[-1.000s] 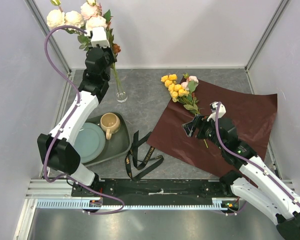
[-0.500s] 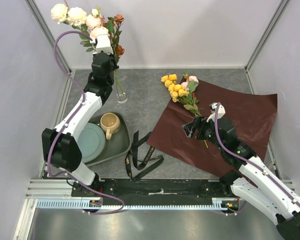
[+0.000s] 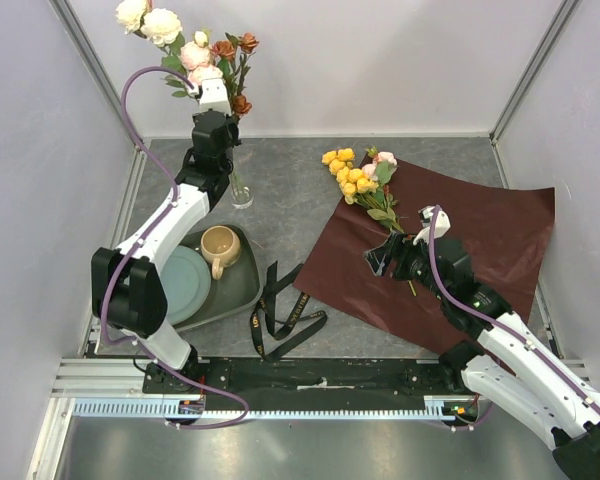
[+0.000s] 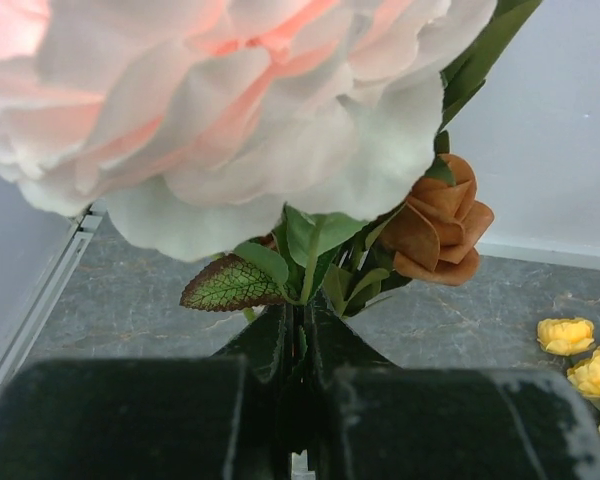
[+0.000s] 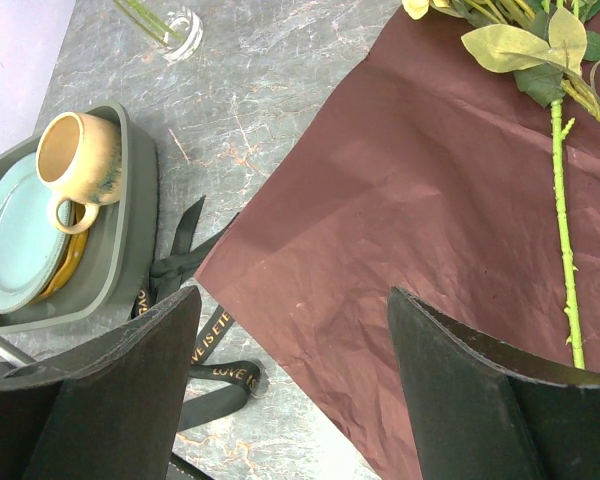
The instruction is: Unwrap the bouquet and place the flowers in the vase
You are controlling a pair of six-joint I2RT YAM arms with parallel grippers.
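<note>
As the left arm has swung over the last second, the pale spray it holds has gone from leaning left to standing nearly upright, and the left gripper has shifted right, closer to a line above the vase. The right wrist view shows green stem inside the glass, so the foot of this spray seems already lodged. I judge the move to be a straightening one, so that the stems drop deeper and stand on release.

The left arm reaches from its near-left base, elbow low over the table, forearm rising far and up, wrist high above the vase at far left. Its jaws are pressed together on the stems just under the leaves, with a rust bloom to one side.

The right arm has barely moved. It lies low from near right toward the middle. The right gripper hangs with jaws spread and empty over the paper, which lies flat. The yellow spray rests on the paper's far-left corner, its stem running near toward that gripper. The ribbon lies loose just left of the paper. So unwrapping looks done, with one spray left to carry over.
</note>
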